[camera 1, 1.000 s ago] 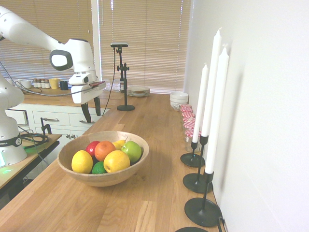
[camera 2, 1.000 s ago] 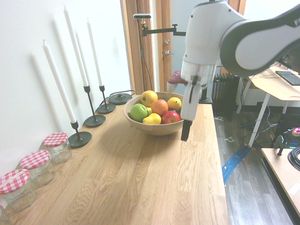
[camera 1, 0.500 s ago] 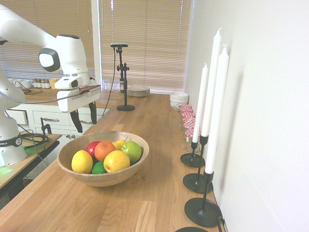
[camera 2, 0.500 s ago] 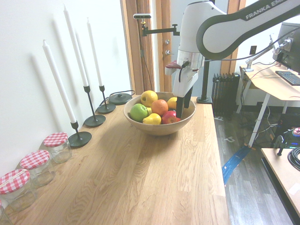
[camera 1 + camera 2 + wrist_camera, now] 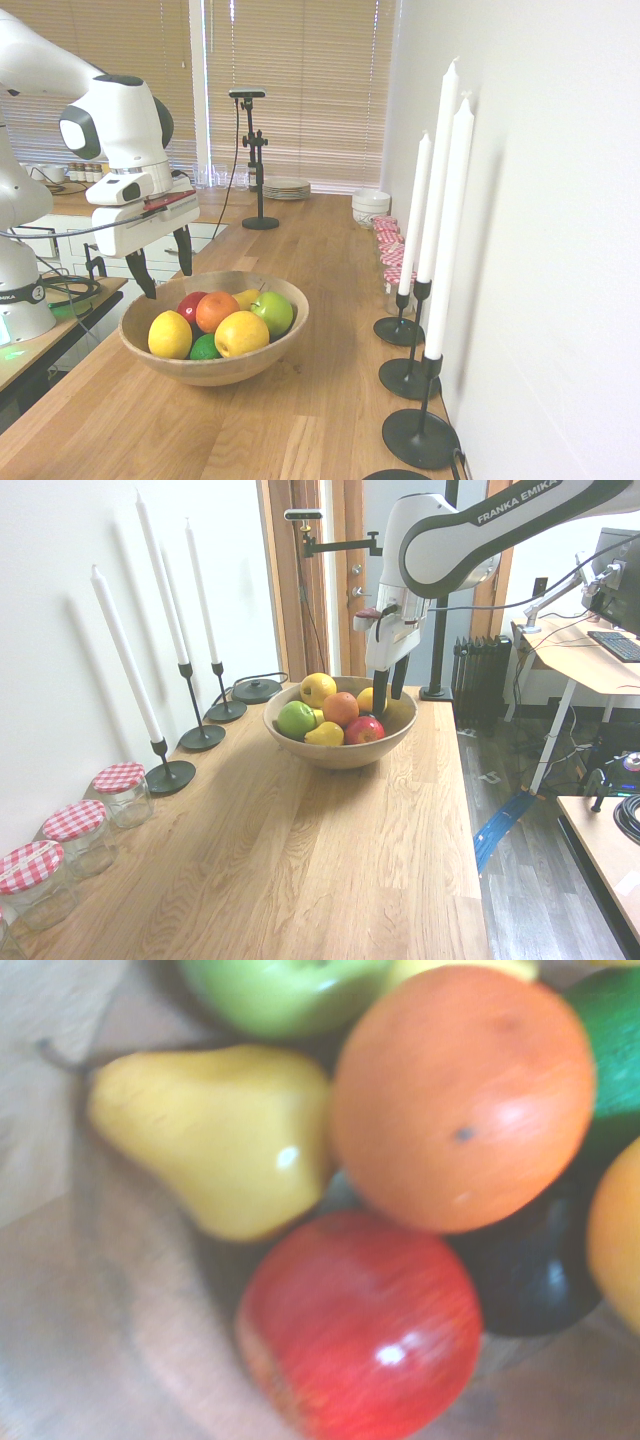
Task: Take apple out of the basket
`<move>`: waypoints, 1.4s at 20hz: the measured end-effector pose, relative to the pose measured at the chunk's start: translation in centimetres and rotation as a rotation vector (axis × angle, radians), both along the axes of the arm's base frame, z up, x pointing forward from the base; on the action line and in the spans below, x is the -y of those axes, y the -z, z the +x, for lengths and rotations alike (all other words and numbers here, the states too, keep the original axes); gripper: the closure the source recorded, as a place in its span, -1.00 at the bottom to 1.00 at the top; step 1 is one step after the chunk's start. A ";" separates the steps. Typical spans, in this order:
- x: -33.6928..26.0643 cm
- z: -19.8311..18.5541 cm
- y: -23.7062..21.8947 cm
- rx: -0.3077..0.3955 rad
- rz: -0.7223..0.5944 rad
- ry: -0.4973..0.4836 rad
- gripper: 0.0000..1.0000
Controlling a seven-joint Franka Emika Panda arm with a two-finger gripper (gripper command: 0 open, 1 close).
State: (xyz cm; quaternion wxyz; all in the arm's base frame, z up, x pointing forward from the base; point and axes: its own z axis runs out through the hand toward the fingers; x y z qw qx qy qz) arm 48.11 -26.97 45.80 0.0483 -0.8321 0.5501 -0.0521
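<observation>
apple [image 5: 190, 304]: small, round, shiny red. it lies in the bowl near the rim, on the side where the arm is. it touches the orange [image 5: 216, 311] and sits just beside the yellow pear [image 5: 215, 1135]. in the close-up it is the red ball with a bright spot of light on it.
basket [image 5: 272, 347]: wide, low, round bowl of light tan wood with smooth sides. it stands flat on the wooden counter [image 5: 300, 420], full of fruit.
</observation>
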 end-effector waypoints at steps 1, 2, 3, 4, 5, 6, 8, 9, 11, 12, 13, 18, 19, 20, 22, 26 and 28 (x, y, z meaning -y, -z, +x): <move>0.3 0.2 0.1 -0.002 -0.002 -0.002 -1.00; 0.4 0.4 0.3 -0.006 -0.003 -0.006 -1.00; 0.5 0.7 0.6 -0.010 -0.003 -0.011 -1.00; 0.5 0.9 0.9 -0.016 -0.003 -0.015 -1.00; 0.5 1.1 1.2 -0.021 -0.004 -0.017 -1.00; 0.5 1.4 1.5 -0.025 -0.004 -0.020 -1.00; 0.3 2.0 1.9 -0.033 -0.007 -0.029 -1.00; 0.1 2.4 2.0 -0.034 -0.010 -0.035 -1.00; -0.3 3.4 2.2 -0.037 -0.015 -0.050 -1.00; -0.5 3.8 2.2 -0.038 -0.018 -0.057 -1.00; -0.7 4.2 2.4 -0.040 -0.019 -0.063 -1.00; -1.2 6.2 3.4 -0.056 -0.025 -0.079 -1.00; -1.1 6.4 3.8 -0.062 -0.024 -0.080 -1.00; -1.1 6.6 4.1 -0.067 -0.023 -0.079 -1.00; -1.0 7.0 4.5 -0.070 -0.023 -0.079 -1.00; -0.9 7.1 4.7 -0.070 -0.017 -0.075 -1.00; -0.9 7.1 4.8 -0.068 -0.009 -0.070 -1.00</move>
